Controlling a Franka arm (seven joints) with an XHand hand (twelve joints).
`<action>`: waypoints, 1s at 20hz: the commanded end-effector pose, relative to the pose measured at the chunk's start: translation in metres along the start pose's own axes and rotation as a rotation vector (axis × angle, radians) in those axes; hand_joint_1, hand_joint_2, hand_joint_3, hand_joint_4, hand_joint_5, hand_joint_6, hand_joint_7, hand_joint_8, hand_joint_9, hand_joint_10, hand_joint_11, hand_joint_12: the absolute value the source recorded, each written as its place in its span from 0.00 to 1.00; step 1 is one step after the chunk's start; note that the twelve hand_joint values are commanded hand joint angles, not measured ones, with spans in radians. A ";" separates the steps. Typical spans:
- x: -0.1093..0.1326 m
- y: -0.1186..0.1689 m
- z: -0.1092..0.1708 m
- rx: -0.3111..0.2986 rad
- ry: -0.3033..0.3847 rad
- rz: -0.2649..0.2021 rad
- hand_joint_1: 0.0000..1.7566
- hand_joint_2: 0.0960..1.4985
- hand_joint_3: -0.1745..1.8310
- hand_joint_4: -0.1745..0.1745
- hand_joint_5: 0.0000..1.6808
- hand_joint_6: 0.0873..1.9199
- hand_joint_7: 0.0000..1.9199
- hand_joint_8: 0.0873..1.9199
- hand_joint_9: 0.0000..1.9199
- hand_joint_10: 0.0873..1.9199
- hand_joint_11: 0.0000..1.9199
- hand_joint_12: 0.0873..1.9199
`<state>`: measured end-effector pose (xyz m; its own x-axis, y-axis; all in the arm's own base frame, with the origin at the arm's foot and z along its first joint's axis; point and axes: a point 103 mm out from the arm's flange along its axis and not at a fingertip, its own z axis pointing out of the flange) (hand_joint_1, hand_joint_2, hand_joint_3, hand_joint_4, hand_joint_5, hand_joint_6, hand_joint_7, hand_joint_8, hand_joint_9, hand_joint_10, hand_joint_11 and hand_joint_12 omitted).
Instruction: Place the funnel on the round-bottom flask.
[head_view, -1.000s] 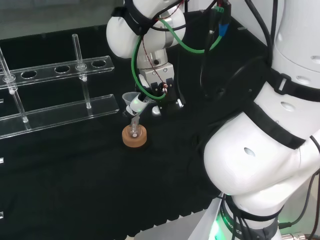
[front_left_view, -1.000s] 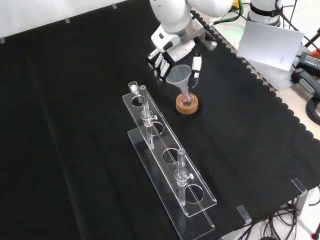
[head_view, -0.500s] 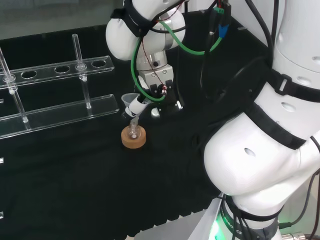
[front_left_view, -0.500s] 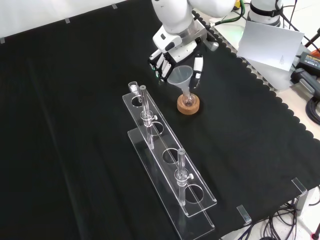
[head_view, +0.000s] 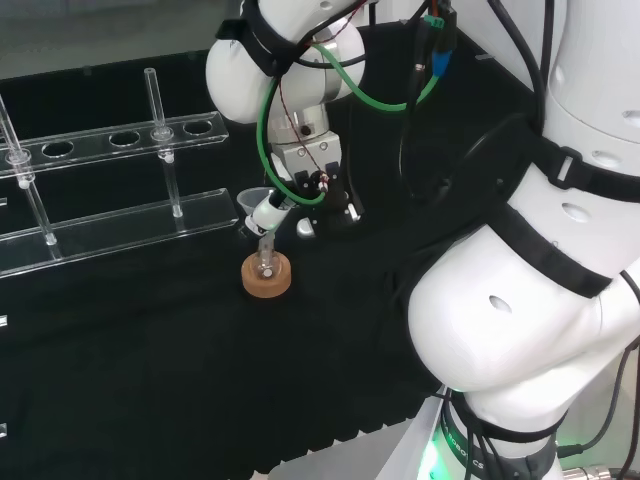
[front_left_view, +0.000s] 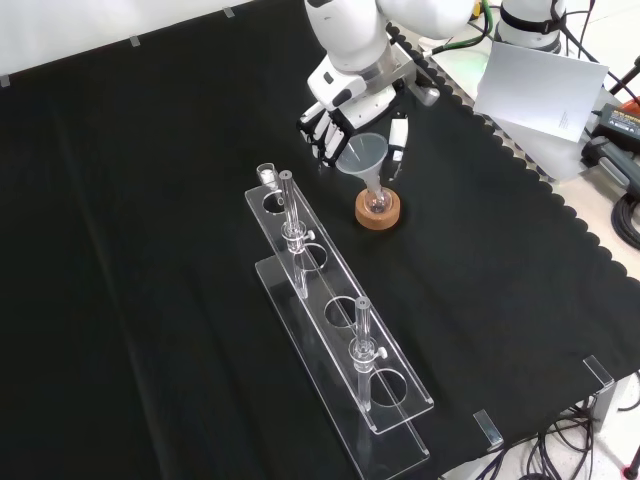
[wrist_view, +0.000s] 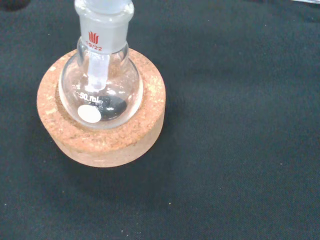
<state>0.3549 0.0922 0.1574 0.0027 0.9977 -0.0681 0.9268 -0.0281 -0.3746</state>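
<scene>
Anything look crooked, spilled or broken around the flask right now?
Nothing is spilled or broken. The round-bottom flask sits upright in its cork ring, and the funnel has its stem in the neck. The funnel leans slightly in the front view, with the hand close behind it.

Flask (wrist_view: 100, 85) neck top cut off

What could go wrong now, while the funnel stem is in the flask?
The flask only rests in its cork ring, so a sideways pull from the hand could tip it. The funnel leans in the front view and may fall out once let go. The rack stands close by.
</scene>
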 end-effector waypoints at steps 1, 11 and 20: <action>0.001 -0.003 0.000 -0.007 -0.004 -0.002 0.36 0.49 0.16 0.63 0.43 0.05 0.47 0.16 0.30 0.22 0.00 0.66; 0.005 -0.010 0.002 -0.013 -0.007 -0.007 0.36 0.49 0.16 0.63 0.43 0.05 0.46 0.16 0.30 0.22 0.00 0.66; 0.011 -0.017 0.003 -0.032 -0.022 -0.010 0.36 0.49 0.17 0.63 0.43 0.05 0.46 0.16 0.30 0.22 0.00 0.66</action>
<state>0.3395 0.1021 0.1611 -0.0104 0.9968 -0.0794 0.9369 -0.0180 -0.3491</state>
